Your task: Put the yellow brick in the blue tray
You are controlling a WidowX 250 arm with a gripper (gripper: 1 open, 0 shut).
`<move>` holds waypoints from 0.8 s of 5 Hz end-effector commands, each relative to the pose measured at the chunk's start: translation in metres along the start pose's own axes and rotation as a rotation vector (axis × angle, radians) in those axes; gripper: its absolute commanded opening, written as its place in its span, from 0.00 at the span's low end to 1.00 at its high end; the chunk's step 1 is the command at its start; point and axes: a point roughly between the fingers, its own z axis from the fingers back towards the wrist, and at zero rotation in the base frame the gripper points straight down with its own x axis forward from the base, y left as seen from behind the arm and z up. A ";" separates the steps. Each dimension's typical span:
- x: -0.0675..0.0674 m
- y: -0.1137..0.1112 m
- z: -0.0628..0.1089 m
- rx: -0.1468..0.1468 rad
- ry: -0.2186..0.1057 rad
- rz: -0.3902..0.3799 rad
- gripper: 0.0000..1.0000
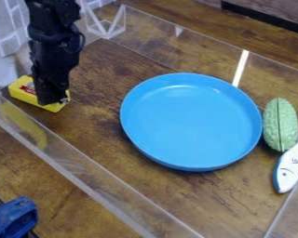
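One hand (48, 97) at the yellow brick (20, 92) | blue tray (192, 121) well apart, rightward in view | you will carry across.

The jaws are at the yellow brick (20, 91) on the wooden table (101, 158); the blue tray (192, 122) sits apart.

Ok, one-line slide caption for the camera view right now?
The gripper at the yellow brick on the wooden table, the blue tray empty beside it.
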 end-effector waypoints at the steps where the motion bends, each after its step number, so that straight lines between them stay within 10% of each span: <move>1: 0.005 0.001 0.008 0.018 -0.015 0.007 0.00; 4: 0.012 0.000 0.009 0.023 -0.036 -0.005 0.00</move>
